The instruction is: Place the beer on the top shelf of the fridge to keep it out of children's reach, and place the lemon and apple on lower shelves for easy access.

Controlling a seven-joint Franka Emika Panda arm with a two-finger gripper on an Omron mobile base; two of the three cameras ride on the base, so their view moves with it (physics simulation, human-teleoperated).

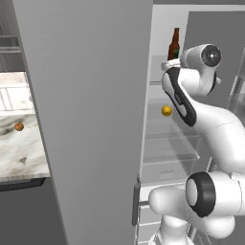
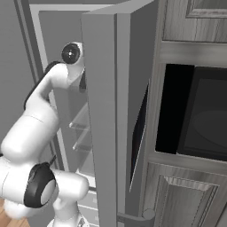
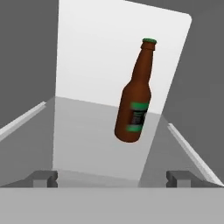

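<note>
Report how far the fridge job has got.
Done: the beer stands on the top shelf, with the open fingers apart from it, and the lemon sits on a lower shelf. In hand: nothing is held. Left: the apple is on the counter outside the fridge.

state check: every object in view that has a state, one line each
fridge: door open
beer: on the top shelf, not gripped, leaning in the hand view
lemon: inside the fridge, on a lower shelf
apple: on the marble counter, not yet moved
gripper: open, holding nothing, bottle ahead of it
</note>
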